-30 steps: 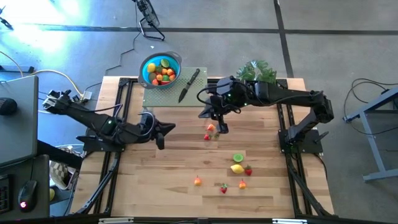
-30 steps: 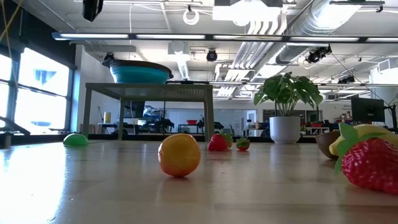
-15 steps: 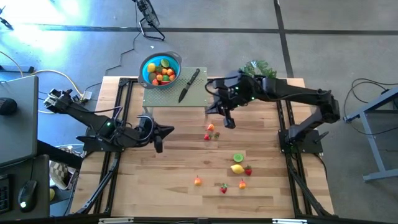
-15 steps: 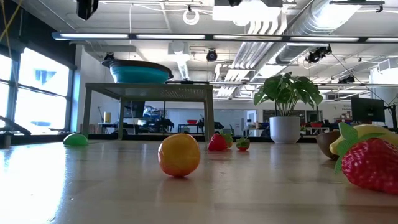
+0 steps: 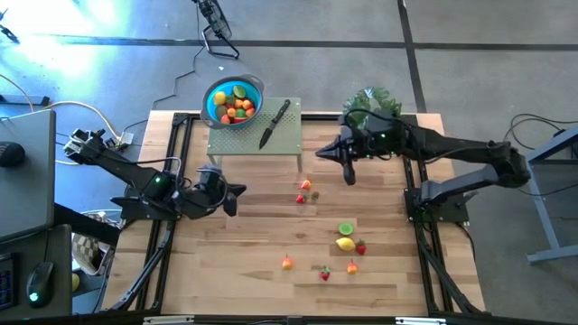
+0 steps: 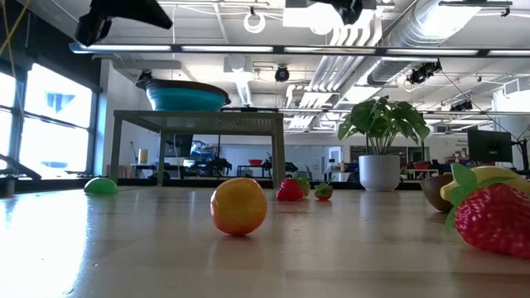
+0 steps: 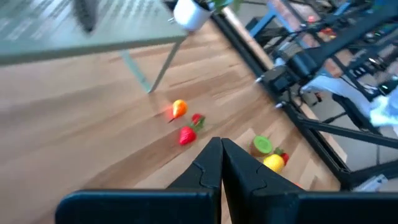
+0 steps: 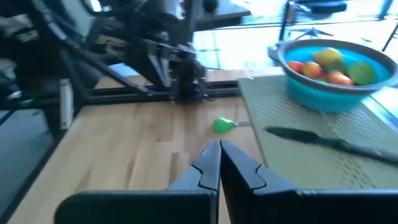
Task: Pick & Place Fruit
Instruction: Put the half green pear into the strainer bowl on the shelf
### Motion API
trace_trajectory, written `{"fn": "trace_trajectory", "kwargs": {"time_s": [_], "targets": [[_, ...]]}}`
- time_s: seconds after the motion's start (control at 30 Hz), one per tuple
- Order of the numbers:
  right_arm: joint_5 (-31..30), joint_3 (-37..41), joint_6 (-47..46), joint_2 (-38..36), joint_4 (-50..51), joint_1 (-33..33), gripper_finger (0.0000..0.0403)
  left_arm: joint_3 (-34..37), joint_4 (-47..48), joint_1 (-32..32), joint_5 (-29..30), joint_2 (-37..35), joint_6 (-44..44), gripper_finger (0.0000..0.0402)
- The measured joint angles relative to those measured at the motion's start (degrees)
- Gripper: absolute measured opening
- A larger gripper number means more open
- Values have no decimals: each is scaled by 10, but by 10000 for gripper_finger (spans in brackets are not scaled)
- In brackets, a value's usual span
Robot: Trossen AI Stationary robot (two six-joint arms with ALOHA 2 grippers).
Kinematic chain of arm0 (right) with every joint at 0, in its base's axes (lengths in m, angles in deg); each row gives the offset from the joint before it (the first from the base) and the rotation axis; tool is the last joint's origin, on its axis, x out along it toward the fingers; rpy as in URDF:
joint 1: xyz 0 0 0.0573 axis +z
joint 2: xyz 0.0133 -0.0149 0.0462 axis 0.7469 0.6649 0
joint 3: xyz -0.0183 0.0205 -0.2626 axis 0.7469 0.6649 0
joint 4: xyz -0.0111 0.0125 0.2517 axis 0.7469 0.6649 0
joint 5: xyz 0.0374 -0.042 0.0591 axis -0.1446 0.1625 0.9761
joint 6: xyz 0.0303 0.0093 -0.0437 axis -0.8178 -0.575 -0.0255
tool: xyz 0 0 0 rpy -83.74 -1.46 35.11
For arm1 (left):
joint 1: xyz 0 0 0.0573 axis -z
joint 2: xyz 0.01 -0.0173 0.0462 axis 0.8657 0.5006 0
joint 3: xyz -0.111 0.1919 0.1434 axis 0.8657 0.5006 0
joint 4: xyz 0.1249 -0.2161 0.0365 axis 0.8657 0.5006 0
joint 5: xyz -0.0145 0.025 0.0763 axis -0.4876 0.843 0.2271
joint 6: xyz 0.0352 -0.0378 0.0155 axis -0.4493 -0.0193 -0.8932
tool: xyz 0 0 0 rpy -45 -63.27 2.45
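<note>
1. Here, several fruit pieces lie loose on the wooden table (image 5: 253, 235): a small cluster (image 5: 306, 191) near the middle and a lime half (image 5: 345, 229), a lemon (image 5: 344, 244) and strawberries (image 5: 360, 247) nearer the front edge. More fruit already fills the blue bowl (image 5: 233, 99), which stands on a raised grey platform (image 5: 255, 137) beside a black-handled knife (image 5: 274, 124).
2. The step in hand is judged to be an approach to a loose piece. To do it well, open the fingers before descending, centre them over one fruit only, and come straight down so that neighbouring pieces are not knocked away.
3. The right hand (image 5: 349, 173) hangs above the table just beside the platform, with fingers pressed together and nothing held.
4. The left hand (image 5: 230, 200) moves well above the table's left part, likewise pressed together and empty.
</note>
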Motion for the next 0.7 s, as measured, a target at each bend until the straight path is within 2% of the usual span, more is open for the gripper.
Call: {"fn": "trace_trajectory", "kwargs": {"time_s": [0.17,0.33,0.53,0.7], "targets": [[-28,58,-28,-38,-28,-7,2,0,53,0,-3,6,83,0],[-33,82,-41,-48,-43,-8,2,-1,97,0,-21,21,155,0],[-52,83,-39,-48,-44,-8,2,0,201,0,-99,67,313,0],[-63,83,-29,-47,-44,-8,2,0,251,0,-160,106,384,0]]}}
